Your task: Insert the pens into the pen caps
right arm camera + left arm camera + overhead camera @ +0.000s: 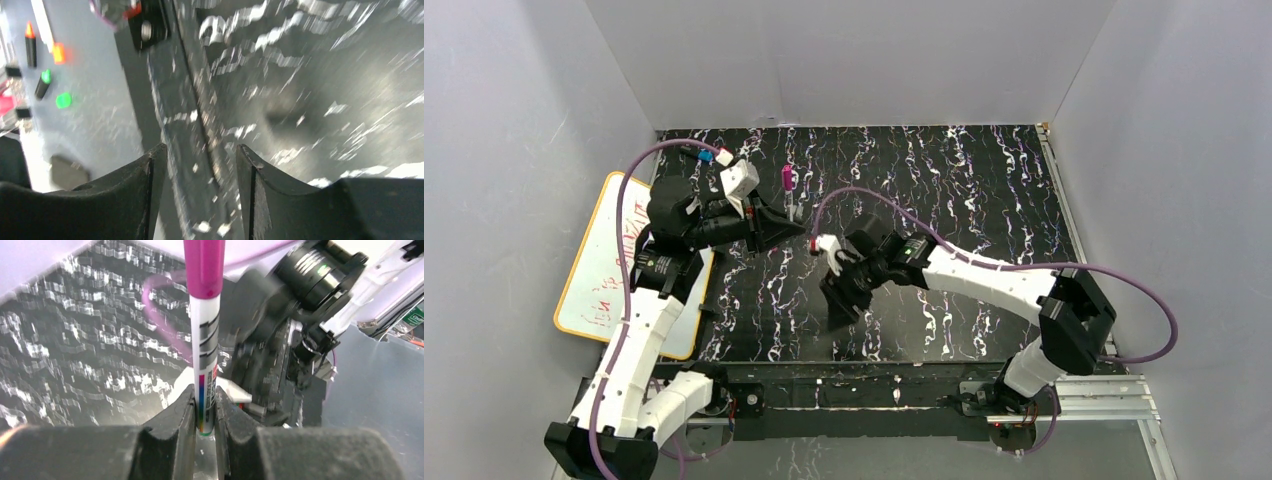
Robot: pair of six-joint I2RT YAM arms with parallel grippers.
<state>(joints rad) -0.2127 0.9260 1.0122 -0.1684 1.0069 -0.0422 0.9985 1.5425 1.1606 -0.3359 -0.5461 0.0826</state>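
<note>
My left gripper [796, 227] [205, 412] is shut on the lower end of a white-barrelled pen [206, 355], which stands up from the fingers. A magenta pen cap [204, 267] sits on the pen's top end. In the top view the cap [787, 178] shows above the pen [794, 205], over the dark marbled mat. My right gripper [839, 305] [200, 155] is open and empty, pointing down toward the mat's near edge, just right of the left gripper. The greyish cap and the other pens are not in clear view.
A whiteboard with an orange rim [594, 270] lies left of the mat under the left arm. A short black blue-tipped object [707, 155] lies at the mat's far left. Blurred small dark objects with orange and green ends [42, 82] show at the left of the right wrist view.
</note>
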